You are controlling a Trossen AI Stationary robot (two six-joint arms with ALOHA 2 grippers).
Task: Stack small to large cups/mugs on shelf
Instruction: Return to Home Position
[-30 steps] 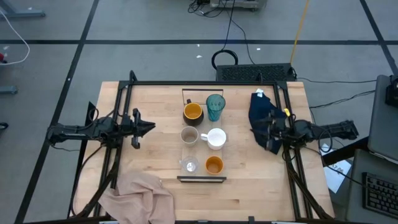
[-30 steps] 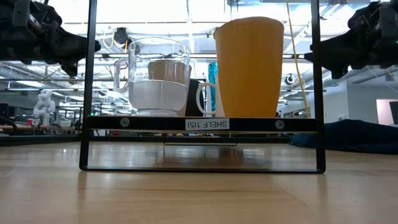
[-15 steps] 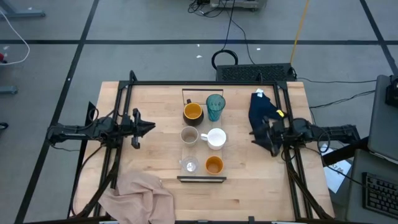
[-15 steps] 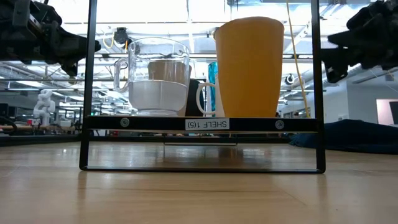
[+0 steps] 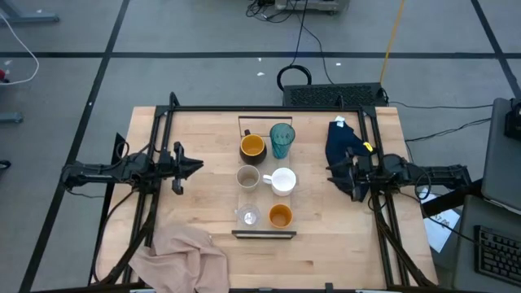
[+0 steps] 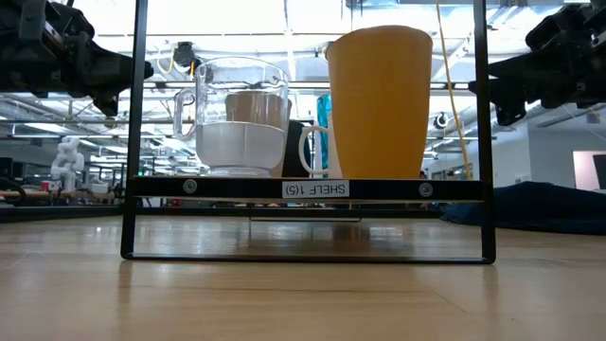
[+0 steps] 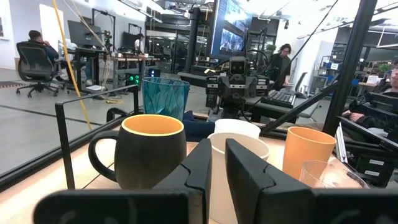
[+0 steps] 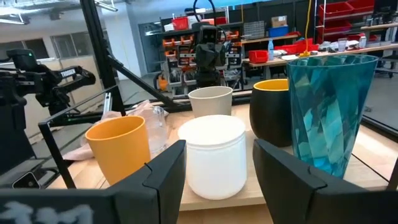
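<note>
Pale wood shelf is lying down the middle of the tabletop, with dark rails at both short ends. We are counting six vessels standing upright on it in two rows of three, each on its own spot.

At the shelf's end farthest from the low camera, the dark mug with the orange-yellow inside is sitting on the left arm's side. The teal tumbler is just beside it on the right arm's side. At mid-shelf the beige cup is standing on the left side and the white mug on the right, its handle pointing at the beige cup. At the shelf's end nearest the low camera, the clear glass is on the left and the orange cup on the right.

We are seeing the left tool hovering over the tabletop's left part, well apart from the shelf. Its fingers are narrow, just a slit between them, gripping nothing. We are seeing the right tool hovering by the blue cloth near the tabletop's right edge, fingers partly open, gripping nothing. A pinkish cloth is draping over the tabletop's near left corner.
</note>
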